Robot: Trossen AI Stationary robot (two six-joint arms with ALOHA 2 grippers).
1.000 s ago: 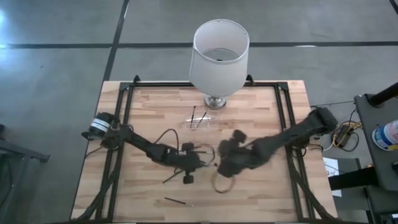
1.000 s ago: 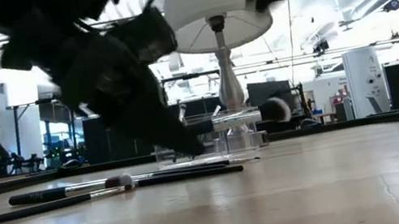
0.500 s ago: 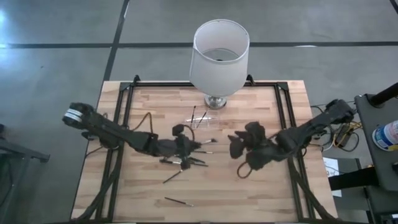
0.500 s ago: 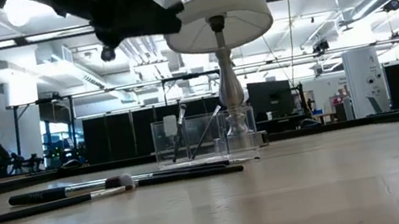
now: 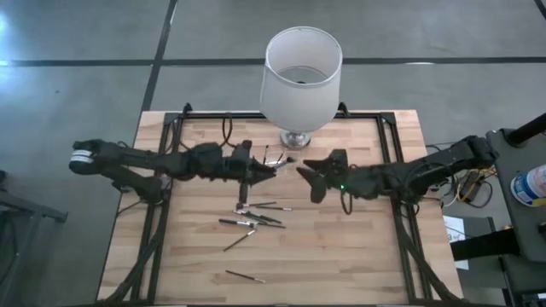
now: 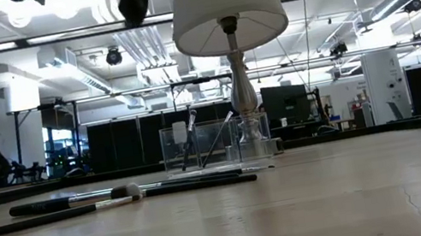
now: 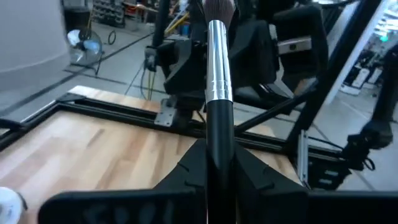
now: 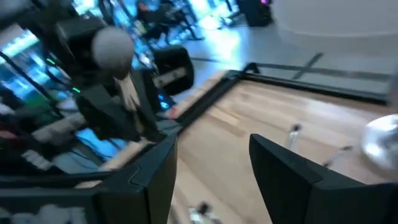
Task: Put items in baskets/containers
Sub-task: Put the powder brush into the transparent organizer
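Brush (image 7: 219, 93) in left tool (image 5: 256, 173) — above holder (image 5: 277, 166)

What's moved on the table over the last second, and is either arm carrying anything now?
The left tool rose from the loose brushes and swung toward the clear holder, gripping a brush. The right tool, open and empty, pulled back beside the lamp base. The two brushes standing in the holder didn't move.

Table: my wooden top (image 5: 341, 247).
On it: lamp (image 5: 298, 136), clear holder (image 5: 277, 167), loose brushes (image 5: 256, 217), one brush (image 5: 245, 276) apart.
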